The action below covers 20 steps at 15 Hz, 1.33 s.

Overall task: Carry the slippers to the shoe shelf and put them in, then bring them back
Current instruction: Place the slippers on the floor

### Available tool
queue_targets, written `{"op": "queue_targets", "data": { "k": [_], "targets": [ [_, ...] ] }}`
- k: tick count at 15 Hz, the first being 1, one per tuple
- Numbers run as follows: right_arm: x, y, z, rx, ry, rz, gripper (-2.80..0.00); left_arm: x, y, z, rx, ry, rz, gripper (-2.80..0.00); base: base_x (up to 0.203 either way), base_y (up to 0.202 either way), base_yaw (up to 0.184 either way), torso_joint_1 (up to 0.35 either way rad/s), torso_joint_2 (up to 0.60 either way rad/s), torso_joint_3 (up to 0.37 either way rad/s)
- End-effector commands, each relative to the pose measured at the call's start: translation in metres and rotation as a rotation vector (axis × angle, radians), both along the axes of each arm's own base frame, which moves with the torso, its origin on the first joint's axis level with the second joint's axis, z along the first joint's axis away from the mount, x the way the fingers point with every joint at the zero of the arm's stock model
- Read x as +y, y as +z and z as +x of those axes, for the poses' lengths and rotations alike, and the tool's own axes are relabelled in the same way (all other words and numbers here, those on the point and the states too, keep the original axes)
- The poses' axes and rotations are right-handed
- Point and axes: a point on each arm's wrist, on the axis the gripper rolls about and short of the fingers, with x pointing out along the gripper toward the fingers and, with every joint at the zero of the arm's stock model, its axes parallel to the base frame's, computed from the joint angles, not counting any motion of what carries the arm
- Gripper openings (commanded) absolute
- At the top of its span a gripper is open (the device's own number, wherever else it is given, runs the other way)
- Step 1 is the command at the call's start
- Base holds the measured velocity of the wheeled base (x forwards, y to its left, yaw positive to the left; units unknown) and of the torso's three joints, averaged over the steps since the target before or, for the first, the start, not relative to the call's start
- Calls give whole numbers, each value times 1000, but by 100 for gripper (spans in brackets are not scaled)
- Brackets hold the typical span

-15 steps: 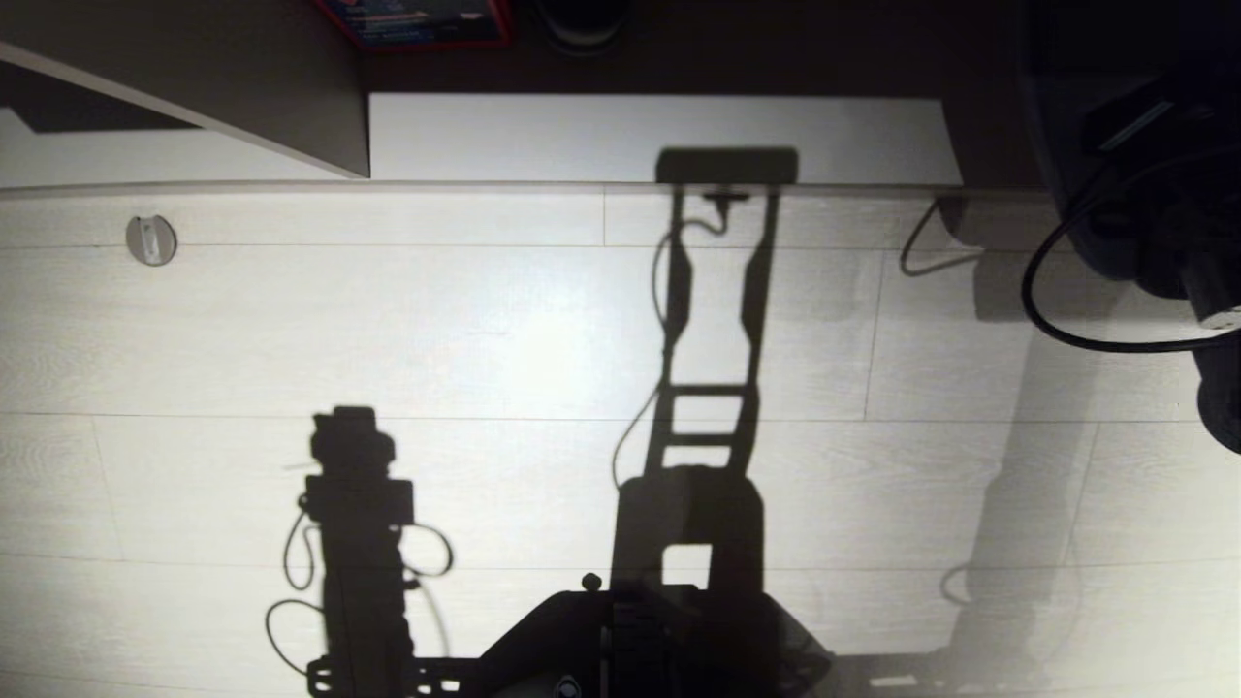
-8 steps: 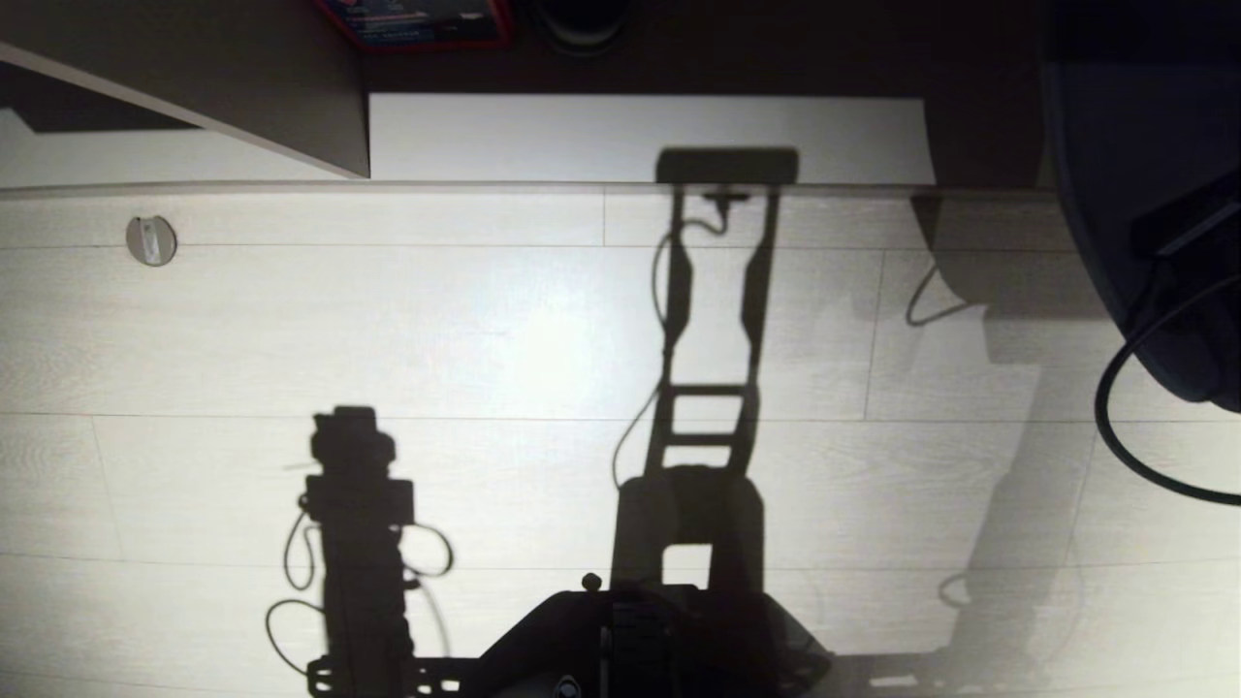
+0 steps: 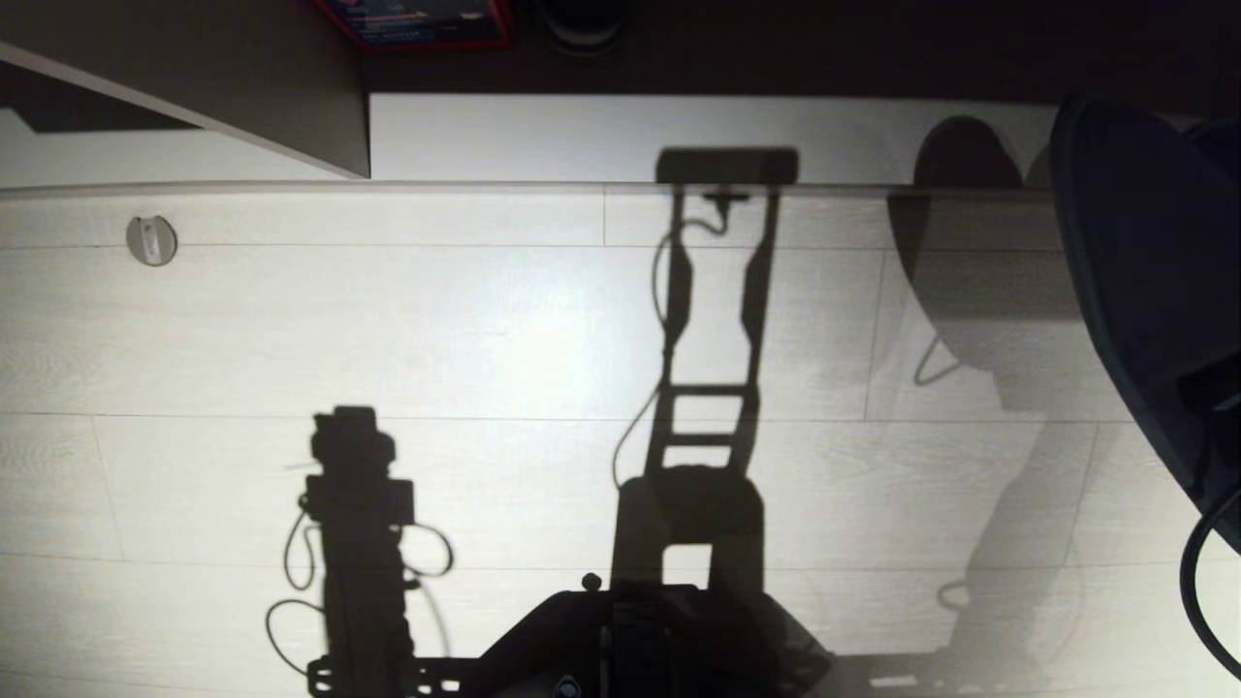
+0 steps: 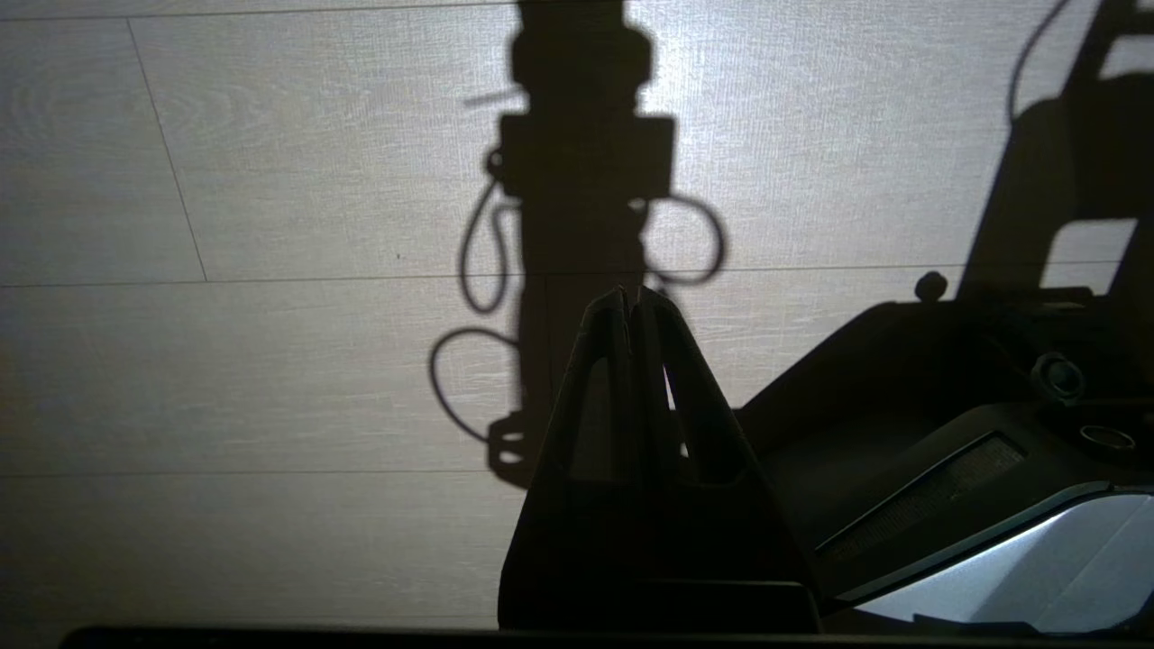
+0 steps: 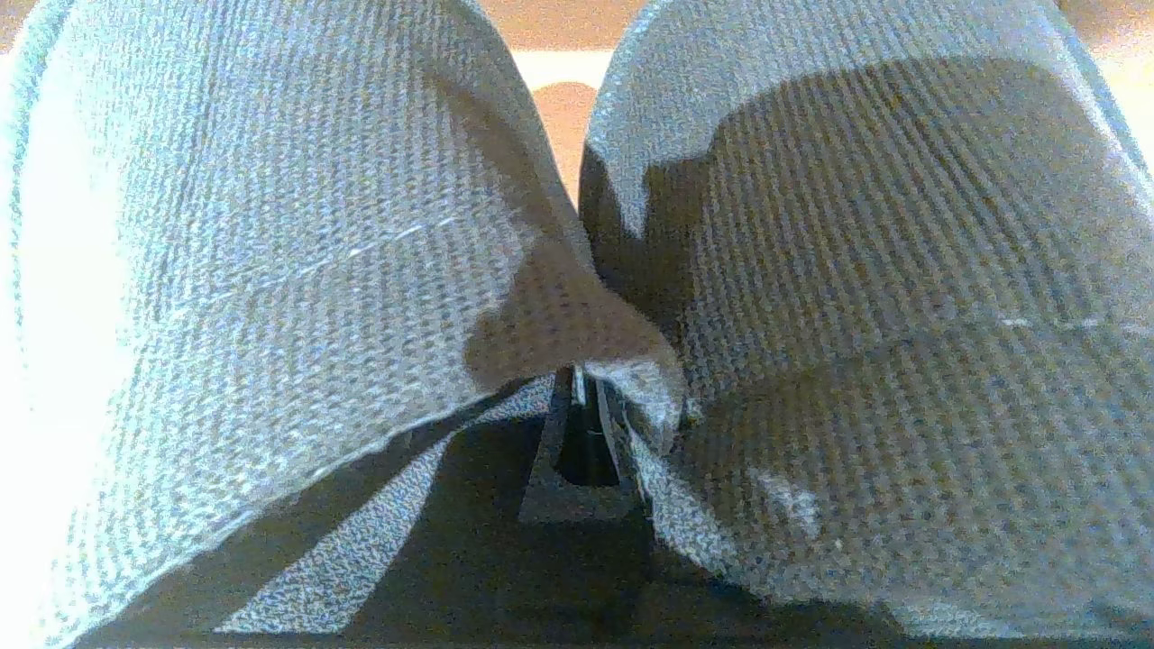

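casting robot shadows, pale plank floor [image 3: 485, 330], shoe shelf [image 3: 630, 136]

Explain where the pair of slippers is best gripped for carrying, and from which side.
At the two inner edges where the slippers meet, coming from the open heel end, as the right gripper holds them now. They are soft and flat, so one pinch takes both.

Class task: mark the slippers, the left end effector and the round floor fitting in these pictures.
slippers [image 5: 270, 225]: right wrist view, woven upper of one slipper.
left end effector [image 4: 634, 297]: left wrist view, between its closed fingertips.
round floor fitting [image 3: 151, 239]: head view, its centre.
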Motion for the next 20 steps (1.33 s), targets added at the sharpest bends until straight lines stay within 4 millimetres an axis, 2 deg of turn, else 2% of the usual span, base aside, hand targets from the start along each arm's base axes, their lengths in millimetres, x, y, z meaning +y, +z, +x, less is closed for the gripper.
{"op": "queue_targets", "data": {
  "k": [1,6,7,11,16,20],
  "targets": [
    [0,-2,-22,-18,2,0,-280,0,0,0,0,0,0,-280,0,0,0,0,0,0],
    [-1,-32,-77,71,-2,-3,-280,0,0,0,0,0,0,-280,0,0,0,0,0,0],
    [-2,-39,-84,97,-5,-4,-280,0,0,0,0,0,0,-280,0,0,0,0,0,0],
    [-2,-70,-130,110,-19,-23,-280,0,0,0,0,0,0,-280,0,0,0,0,0,0],
    [-3,-120,-156,314,-16,-53,-280,0,0,0,0,0,0,-280,0,0,0,0,0,0],
    [-2,-134,-160,392,16,-76,-280,0,0,0,0,0,0,-280,0,0,0,0,0,0]
  ]
}}
